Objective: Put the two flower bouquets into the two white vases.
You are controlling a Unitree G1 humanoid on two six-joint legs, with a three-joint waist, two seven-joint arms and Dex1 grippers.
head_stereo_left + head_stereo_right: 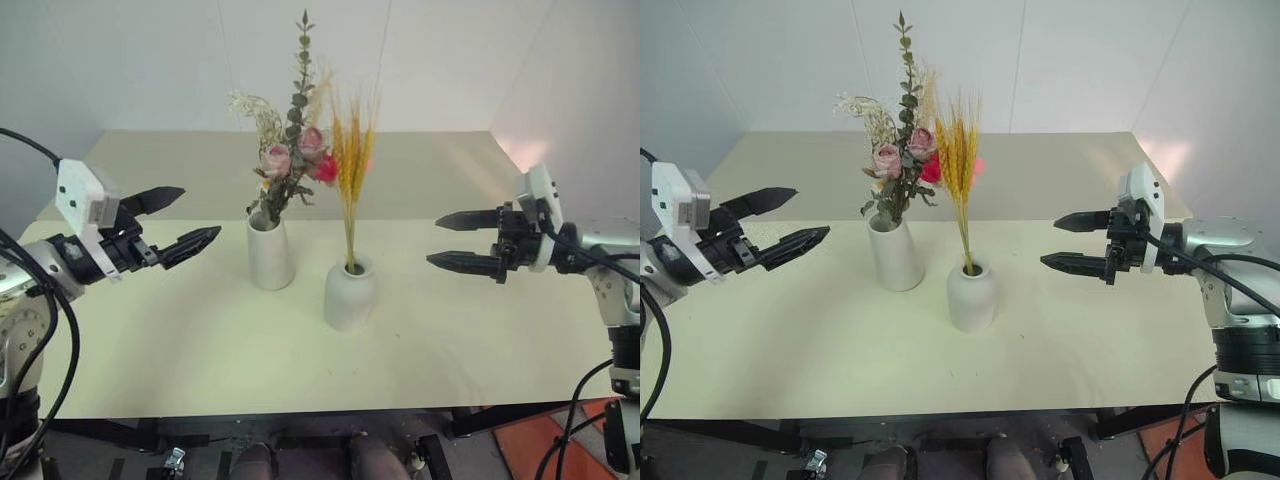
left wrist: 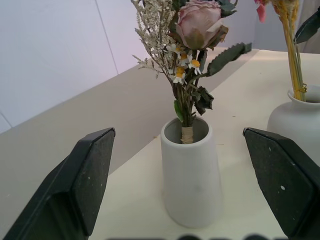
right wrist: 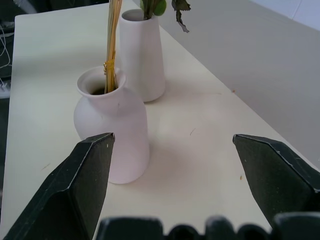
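Note:
The taller white vase point(image 1: 270, 252) stands upright near the middle of the table and holds the bouquet of pale pink roses point(image 1: 292, 155) with dark leaves. To its right and nearer me, the shorter rounded white vase point(image 1: 349, 294) holds the bunch of yellow wheat stalks point(image 1: 352, 160) with a pink-red bloom. My left gripper point(image 1: 185, 221) hovers open to the left of the taller vase, apart from it and holding nothing. My right gripper point(image 1: 450, 240) hovers open to the right of the rounded vase, also holding nothing. Both vases appear again in the left wrist view point(image 2: 190, 170) and in the right wrist view point(image 3: 112, 130).
The pale table point(image 1: 200, 360) reaches to a white wall behind. Its front edge runs close below the vases, and an orange patch of floor point(image 1: 545, 440) lies past its near right corner.

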